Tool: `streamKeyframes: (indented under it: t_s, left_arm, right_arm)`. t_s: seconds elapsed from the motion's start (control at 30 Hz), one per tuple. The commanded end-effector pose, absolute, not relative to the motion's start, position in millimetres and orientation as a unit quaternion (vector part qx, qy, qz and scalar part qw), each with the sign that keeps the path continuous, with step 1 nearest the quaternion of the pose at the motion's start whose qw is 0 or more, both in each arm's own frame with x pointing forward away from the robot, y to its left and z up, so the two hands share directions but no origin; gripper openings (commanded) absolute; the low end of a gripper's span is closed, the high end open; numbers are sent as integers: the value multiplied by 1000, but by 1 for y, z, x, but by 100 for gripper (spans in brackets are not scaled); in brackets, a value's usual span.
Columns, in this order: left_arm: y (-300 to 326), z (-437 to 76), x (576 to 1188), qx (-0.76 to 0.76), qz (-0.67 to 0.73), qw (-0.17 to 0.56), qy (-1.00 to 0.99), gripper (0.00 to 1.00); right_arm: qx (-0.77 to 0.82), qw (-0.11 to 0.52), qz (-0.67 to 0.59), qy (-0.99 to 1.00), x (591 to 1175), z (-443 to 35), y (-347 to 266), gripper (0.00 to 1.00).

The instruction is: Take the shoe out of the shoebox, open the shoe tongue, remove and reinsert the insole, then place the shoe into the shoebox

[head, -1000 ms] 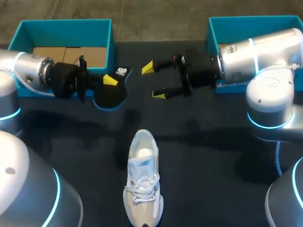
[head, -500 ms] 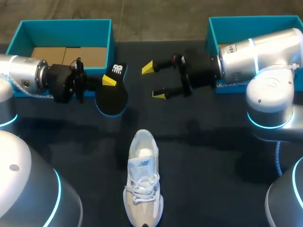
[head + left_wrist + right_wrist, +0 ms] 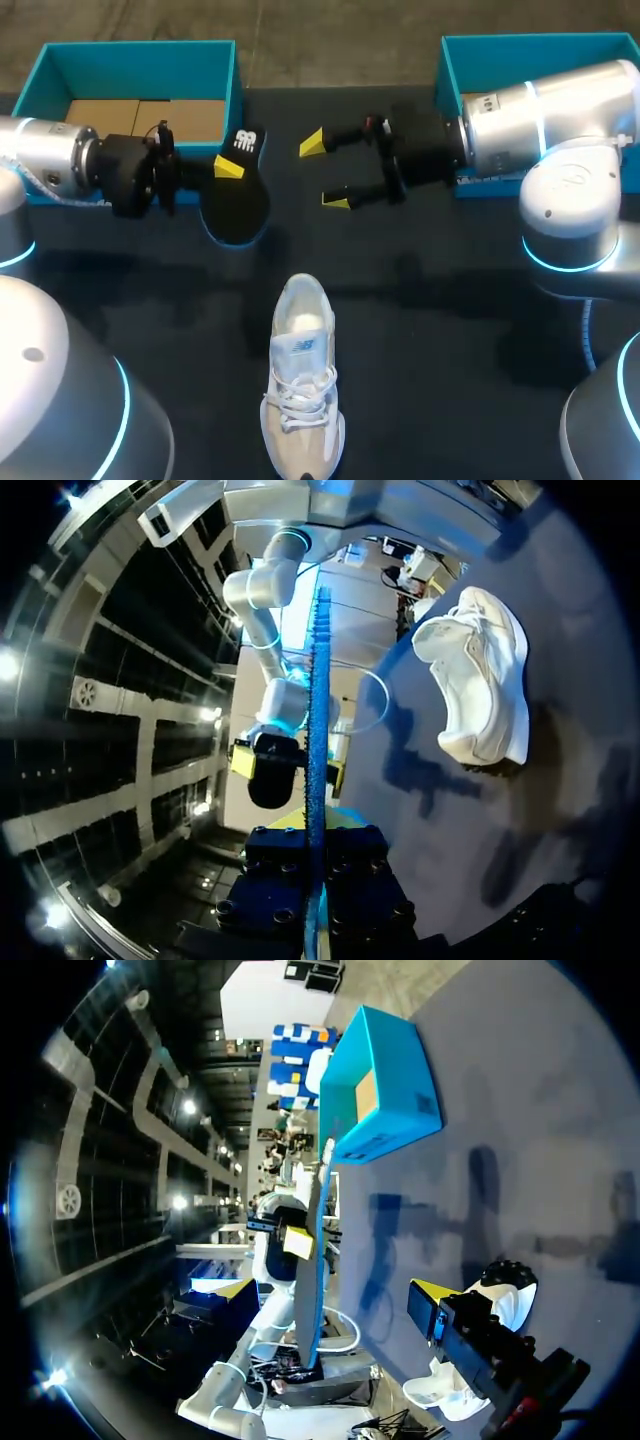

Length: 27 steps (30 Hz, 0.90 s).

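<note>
The insole (image 3: 238, 205) is clamped between the left fingers (image 3: 228, 167), just beside the left shoebox (image 3: 140, 62). The right fingers (image 3: 311, 146) are spread apart with nothing between them. The shoe (image 3: 301, 375) is seen upright on the tabletop (image 3: 450, 330), well apart from both.

The shoe (image 3: 302, 385) lies on the table (image 3: 450, 330) at its near middle, toe toward the robot. Behind it, left of centre, the insole (image 3: 238, 200) sits clamped in the left gripper (image 3: 232, 170) — the right gripper (image 3: 325, 173) just to its right. The left shoebox (image 3: 130, 65) and right shoebox (image 3: 540, 58) stand at the far corners.
</note>
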State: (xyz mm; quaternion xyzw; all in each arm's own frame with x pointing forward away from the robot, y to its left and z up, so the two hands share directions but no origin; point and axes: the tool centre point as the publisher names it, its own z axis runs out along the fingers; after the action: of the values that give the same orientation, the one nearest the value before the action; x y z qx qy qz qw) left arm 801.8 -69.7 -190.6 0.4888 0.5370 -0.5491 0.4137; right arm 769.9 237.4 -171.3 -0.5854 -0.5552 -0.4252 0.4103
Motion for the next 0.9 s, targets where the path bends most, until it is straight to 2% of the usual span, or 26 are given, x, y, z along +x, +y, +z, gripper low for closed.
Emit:
streamKeyframes:
  t_s: [0.03, 0.6, 0.9]
  left_arm:
    - [-69, -189, 806, 500, -529, 435, 530, 0]
    - [-70, -180, 818, 540, -511, 463, 482, 0]
    - [-82, -179, 824, 544, -511, 465, 476, 0]
  right_arm:
    - [-586, 410, -426, -555, 770, -172, 239, 100]
    - [-586, 410, -426, -555, 770, -172, 239, 100]
    - [-562, 395, -450, -571, 775, -179, 258, 100]
